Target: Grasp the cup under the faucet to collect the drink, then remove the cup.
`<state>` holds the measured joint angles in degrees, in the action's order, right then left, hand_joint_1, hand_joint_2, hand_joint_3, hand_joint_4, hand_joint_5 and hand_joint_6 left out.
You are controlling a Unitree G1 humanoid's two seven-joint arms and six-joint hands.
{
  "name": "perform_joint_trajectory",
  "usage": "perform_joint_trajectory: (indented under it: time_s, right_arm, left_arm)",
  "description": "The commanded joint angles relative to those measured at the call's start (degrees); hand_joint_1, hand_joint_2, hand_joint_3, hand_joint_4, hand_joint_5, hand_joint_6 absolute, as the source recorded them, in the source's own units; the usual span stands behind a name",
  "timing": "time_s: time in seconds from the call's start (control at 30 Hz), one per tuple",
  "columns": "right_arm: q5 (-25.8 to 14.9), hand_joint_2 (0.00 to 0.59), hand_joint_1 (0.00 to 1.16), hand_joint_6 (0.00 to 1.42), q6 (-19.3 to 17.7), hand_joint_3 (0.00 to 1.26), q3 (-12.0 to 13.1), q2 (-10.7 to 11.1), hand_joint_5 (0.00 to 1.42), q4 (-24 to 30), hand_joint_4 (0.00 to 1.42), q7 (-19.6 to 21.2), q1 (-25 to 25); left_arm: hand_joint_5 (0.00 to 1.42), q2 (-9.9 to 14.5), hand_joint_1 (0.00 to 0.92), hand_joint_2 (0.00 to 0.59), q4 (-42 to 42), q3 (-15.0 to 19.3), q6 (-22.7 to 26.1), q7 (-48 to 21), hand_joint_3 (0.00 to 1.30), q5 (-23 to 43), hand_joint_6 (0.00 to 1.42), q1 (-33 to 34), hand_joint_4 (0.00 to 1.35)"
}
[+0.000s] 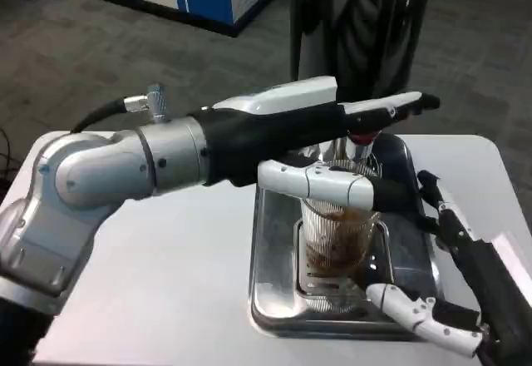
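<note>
Our left hand (332,145) reaches to three o'clock, fingers (320,181) open above the cup (335,237); right hand (440,287) moves, fingers spread.

Silver forearm (100,183), black cable (104,112), perhaps knurled connector, white-and-black left robot hand (332,145), right robot hand (449,299)

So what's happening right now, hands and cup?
Left hand open above cup on tray, brown drink inside. Right hand open beside tray. Nothing blocking.
</note>
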<state>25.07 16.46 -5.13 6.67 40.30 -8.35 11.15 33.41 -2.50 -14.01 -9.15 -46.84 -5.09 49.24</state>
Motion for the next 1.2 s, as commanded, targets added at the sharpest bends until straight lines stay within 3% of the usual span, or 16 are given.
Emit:
perform_joint_trajectory:
  time_s: [0.03,0.57,1.2]
  right_arm:
    - [0.8,0.230,0.67,0.04,0.8,0.00,-1.4,-1.4,0.10,-3.2,0.00,2.1,-2.1]
    - [1.2,0.223,0.67,0.00,1.0,0.00,-3.5,-3.7,0.05,-9.5,0.00,6.4,-8.0]
    - [1.3,0.226,0.65,0.00,3.2,0.00,-6.2,-6.5,0.05,-14.7,0.00,7.3,-14.9]
  left_arm:
    - [0.00,1.7,0.000,0.050,-0.7,-1.4,1.6,-2.0,0.00,-2.4,0.00,-2.5,0.00]
    - [0.00,2.6,0.000,0.039,1.0,-1.1,2.7,-2.3,0.00,-2.0,0.00,-2.6,0.00]
    - [0.00,3.1,0.000,0.038,1.8,-0.6,2.9,-2.1,0.00,-1.5,0.00,-3.3,0.00]
